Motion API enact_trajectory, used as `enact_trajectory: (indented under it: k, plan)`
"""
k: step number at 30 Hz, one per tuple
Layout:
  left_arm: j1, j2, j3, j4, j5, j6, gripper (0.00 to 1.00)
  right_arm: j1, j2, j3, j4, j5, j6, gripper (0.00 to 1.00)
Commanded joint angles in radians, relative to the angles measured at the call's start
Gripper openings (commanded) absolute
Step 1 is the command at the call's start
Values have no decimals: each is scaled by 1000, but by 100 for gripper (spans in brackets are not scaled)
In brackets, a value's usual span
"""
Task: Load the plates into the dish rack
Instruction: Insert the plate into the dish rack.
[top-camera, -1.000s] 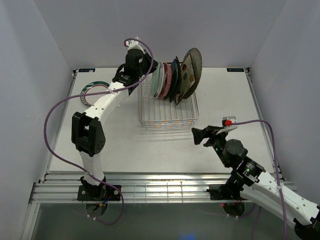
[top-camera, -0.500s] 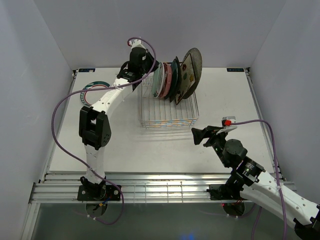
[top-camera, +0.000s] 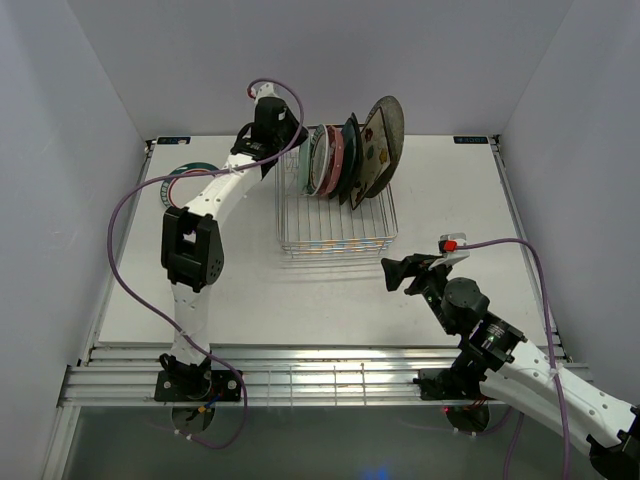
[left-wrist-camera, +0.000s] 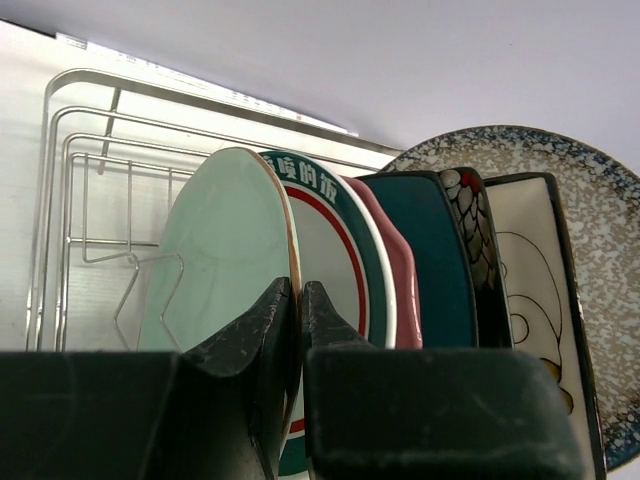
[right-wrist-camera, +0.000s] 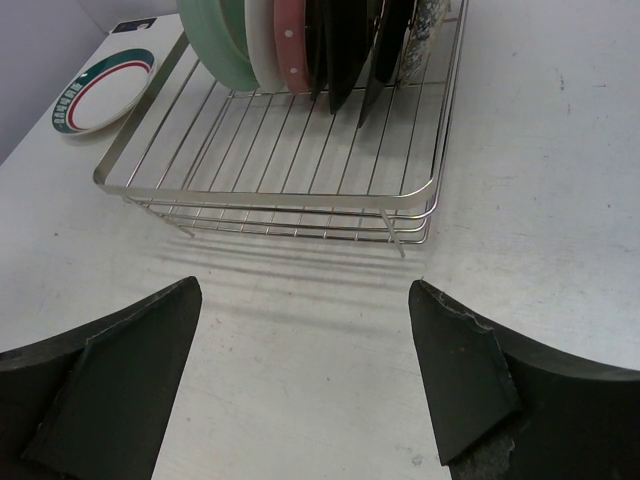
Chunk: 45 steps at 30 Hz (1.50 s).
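**Plates (top-camera: 345, 150) on edge in the rack (top-camera: 335, 240), one more flat on the table (right-wrist-camera: 560, 200)**

Left gripper (left-wrist-camera: 298, 300): pinched tight on the top rim of the mint plate (left-wrist-camera: 215, 250). Lined up beyond its fingers: white plate with a teal rim (left-wrist-camera: 335, 260), pink plate (left-wrist-camera: 405, 290), teal plate (left-wrist-camera: 440, 260), black plate (left-wrist-camera: 480, 250), cream plate (left-wrist-camera: 530, 270), speckled grey plate (left-wrist-camera: 600, 250).

Right gripper (right-wrist-camera: 300, 290): spread wide, holding nothing, just short of the rack's near edge. Far ahead to its left, beside the rack, the lone plate (right-wrist-camera: 100, 90).

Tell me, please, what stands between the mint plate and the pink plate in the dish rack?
A white plate with a teal rim stands between the mint plate and the pink plate; the left wrist view shows it.
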Motion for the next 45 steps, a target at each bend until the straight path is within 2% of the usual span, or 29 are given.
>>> enact_trajectory:
  k: [1,13,36,43,45]
  plan:
    - [9,-50,70,95,16,-25,0,-2,2,1,57,12,-7,90]
    - [10,-18,71,125,132,-11,0,-2,-4,0,57,15,-7,90]
    - [10,-4,48,130,152,-8,14,-3,-36,-13,51,13,-6,90]
    - [10,-21,36,139,166,-7,33,-3,-35,-13,51,13,-6,90]
    - [10,-24,33,141,166,-5,35,-2,-33,-11,51,13,-6,90]
